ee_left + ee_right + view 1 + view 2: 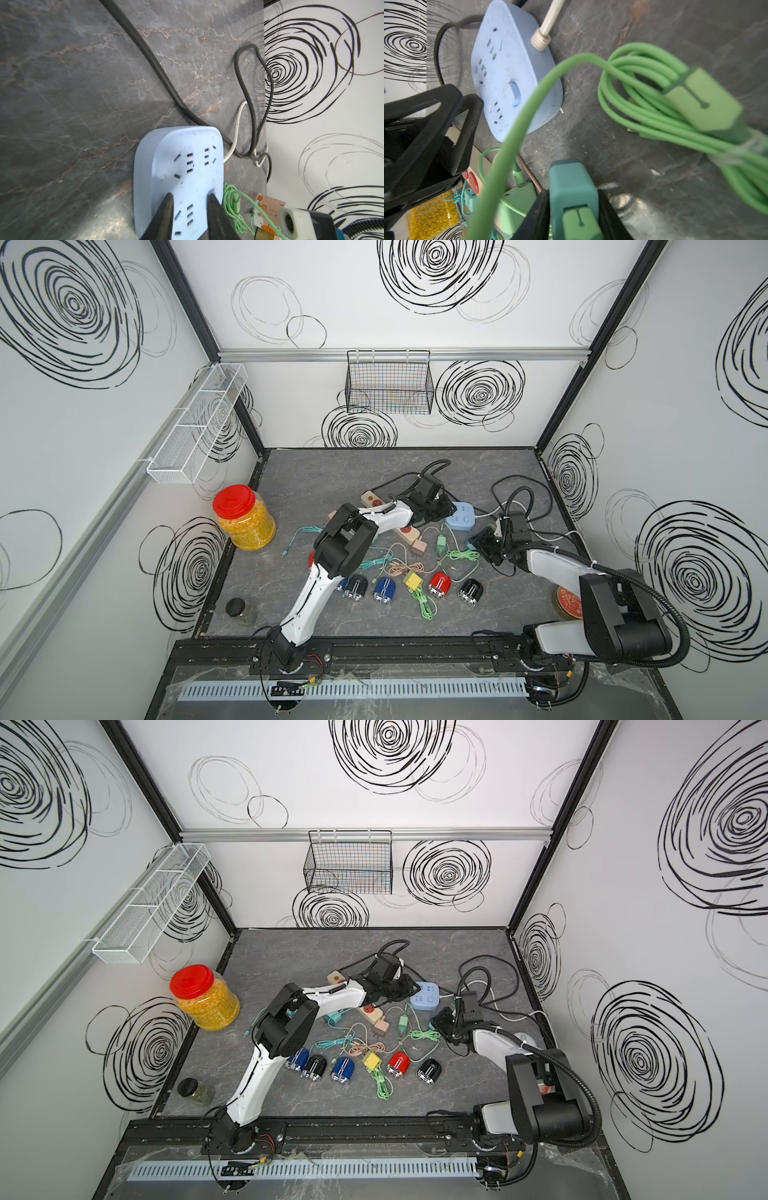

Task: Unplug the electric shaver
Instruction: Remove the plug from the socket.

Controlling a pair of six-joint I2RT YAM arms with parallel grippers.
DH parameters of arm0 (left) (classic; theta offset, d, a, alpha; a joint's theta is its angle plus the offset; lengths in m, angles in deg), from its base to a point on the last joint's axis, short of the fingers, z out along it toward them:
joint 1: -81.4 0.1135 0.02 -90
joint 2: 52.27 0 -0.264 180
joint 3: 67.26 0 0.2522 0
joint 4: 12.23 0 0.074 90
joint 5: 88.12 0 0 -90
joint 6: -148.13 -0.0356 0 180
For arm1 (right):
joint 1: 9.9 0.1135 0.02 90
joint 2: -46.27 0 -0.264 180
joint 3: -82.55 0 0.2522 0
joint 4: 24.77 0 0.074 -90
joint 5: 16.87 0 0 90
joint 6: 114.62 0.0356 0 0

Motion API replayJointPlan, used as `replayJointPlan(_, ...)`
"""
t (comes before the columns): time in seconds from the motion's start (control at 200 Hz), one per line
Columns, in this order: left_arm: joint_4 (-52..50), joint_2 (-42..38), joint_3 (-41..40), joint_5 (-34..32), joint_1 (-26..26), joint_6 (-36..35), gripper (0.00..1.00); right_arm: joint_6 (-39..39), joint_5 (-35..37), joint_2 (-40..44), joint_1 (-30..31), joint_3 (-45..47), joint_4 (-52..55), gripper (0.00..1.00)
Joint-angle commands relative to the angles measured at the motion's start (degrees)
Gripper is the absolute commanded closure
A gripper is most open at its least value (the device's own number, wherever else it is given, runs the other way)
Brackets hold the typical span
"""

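Observation:
Several small electric shavers lie in a row near the table front: black, blue, red and black. The light blue power strip lies mid-table with no plug in the sockets that show. My left gripper hovers over its top, open and holding nothing. To the right of the strip, my right gripper is shut on a teal plug with a green connector in it. A green cable hangs coiled beside it. I cannot tell which shaver it belongs to.
A beige power strip lies partly under the left arm. Pink, green and yellow adapters sit among tangled cables. A red-lidded jar stands at the left, a small dark jar at the front left and a round tin under the right arm.

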Motion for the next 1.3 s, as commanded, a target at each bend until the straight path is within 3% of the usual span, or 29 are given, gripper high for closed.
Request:
replayJointPlan(0.0,-1.8,-2.8,-0.4,-1.1,0.3,-0.6,0.67,-0.8,1.9,1.5,-0.3,0.9,5.4,0.6)
replayJointPlan(0.37,-4.2,-4.3,1.9,-1.6,0.3,-2.3,0.46,-2.4,4.5,8.1,-0.5,-0.4,13.4,0.4)
replayJointPlan(0.676,-6.5,-6.0,3.6,-2.3,0.3,-4.2,0.39,-3.3,6.3,14.3,-0.5,-2.7,20.4,0.39)
replayJointPlan(0.796,-8.6,-8.1,4.3,-3.4,0.2,-6.2,0.29,-5.9,6.7,17.1,-0.5,-5.1,22.5,0.38)
replayJointPlan(0.886,-10.6,-10.3,4.6,-5.0,0.1,-8.3,0.16,-9.4,8.9,18.5,0.1,-7.9,24.0,0.2)
replayJointPlan(1.011,-14.0,-13.6,4.8,-7.6,0.2,-11.4,0.0,-14.5,11.6,19.2,0.1,-10.4,23.3,0.12)
replayJointPlan(1.296,-20.1,-20.1,3.3,-12.7,0.6,-19.2,0.01,-17.2,12.0,14.8,-0.2,-18.0,23.9,0.02)
